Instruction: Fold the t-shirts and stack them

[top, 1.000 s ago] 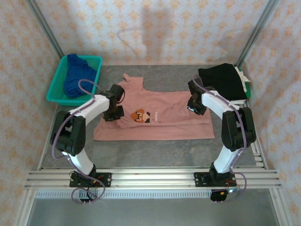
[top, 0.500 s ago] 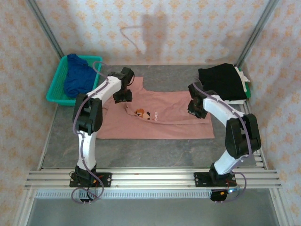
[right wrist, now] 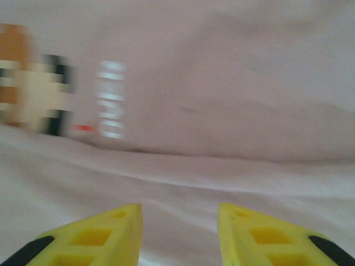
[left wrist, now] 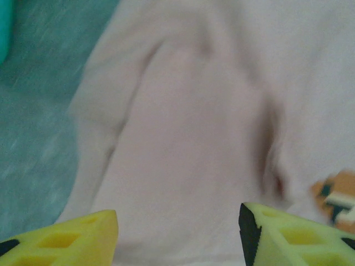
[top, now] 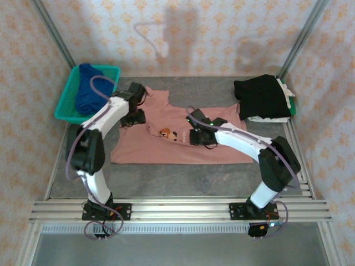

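We hold our left claw [left wrist: 177,227] wide and empty over the pink t-shirt [left wrist: 188,138], its print just right of the claw. Our right claw [right wrist: 180,219] is narrower, also empty, above the same shirt. The black t-shirt [top: 262,97] lies well beyond it. The blue t-shirt [top: 87,91] fills the basket [top: 65,110] left of the left claw.

A grey stone-look counter [top: 183,177] sits inside a booth with pale wallpaper [top: 222,39] patterned in small orange motifs. A teal plastic mesh basket [top: 71,117] stands at the back left corner. Ribbed aluminium rails [top: 177,209] run along the near edge.
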